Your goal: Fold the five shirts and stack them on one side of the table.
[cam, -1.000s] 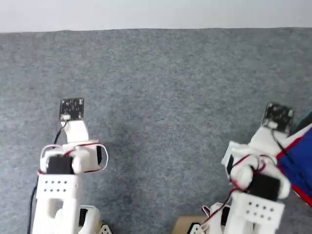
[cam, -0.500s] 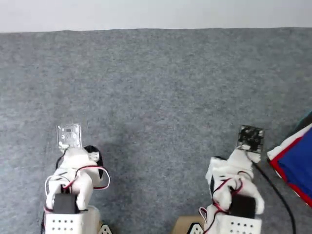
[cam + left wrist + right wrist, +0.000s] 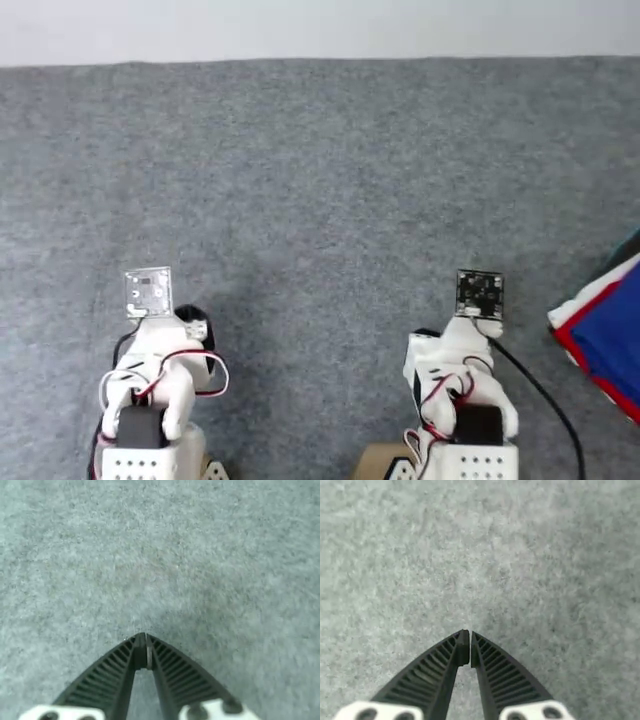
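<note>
A folded stack of shirts (image 3: 606, 338), blue on top with red and white edges, lies at the table's right edge. My left gripper (image 3: 144, 641) is shut with nothing in it, its tips meeting just above bare grey felt. My right gripper (image 3: 467, 636) is shut and empty too, over bare felt. From above, the left arm (image 3: 150, 380) sits folded back at the front left and the right arm (image 3: 460, 385) at the front right, well short of the stack.
Grey felt (image 3: 320, 170) covers the whole table up to a pale wall at the far edge. A black cable (image 3: 540, 400) trails from the right arm toward the front. A brown patch (image 3: 378, 462) shows at the front edge between the arm bases.
Both arms have pulled back toward their bases at the front. The right arm has drawn away from the shirt stack, which now lies uncovered at the right edge.
</note>
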Controlling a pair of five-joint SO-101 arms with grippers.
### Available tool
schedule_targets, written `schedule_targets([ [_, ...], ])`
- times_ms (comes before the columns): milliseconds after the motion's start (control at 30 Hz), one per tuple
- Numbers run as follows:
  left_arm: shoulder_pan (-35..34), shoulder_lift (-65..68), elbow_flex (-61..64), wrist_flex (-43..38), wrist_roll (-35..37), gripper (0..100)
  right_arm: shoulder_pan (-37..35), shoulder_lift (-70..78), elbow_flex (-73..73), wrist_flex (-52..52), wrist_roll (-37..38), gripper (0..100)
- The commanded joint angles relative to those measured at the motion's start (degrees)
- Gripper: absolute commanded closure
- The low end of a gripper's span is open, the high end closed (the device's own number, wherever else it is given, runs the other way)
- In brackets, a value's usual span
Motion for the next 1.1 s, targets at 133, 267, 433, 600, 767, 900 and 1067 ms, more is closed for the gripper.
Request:
schedule_targets([
  [133,0.2,-0.2,-0.3,0.9,0.1,100,0.3,-0.1,0.9,0.7,8.3,98.8],
  [267,0.2,-0.1,-0.3,3.6,0.1,100,0.6,-0.3,0.9,5.9,8.6,98.6],
  [433,-0.3,-0.4,-0.3,6.9,0.0,100,0.4,-0.4,0.9,7.1,8.7,98.7],
  [600,-2.0,-0.4,-0.3,7.1,0.4,100,0.4,-0.4,0.9,7.1,8.7,98.7],
  [767,-4.0,-0.4,-0.3,7.2,0.4,100,0.4,-0.4,0.9,7.1,8.8,98.7],
  [900,-3.9,-0.4,-0.3,7.2,0.3,100,0.4,-0.4,0.9,7.1,8.8,98.7],
  [1067,-3.9,-0.4,-0.3,7.2,0.3,100,0.4,-0.4,0.9,7.1,8.8,98.7],
])
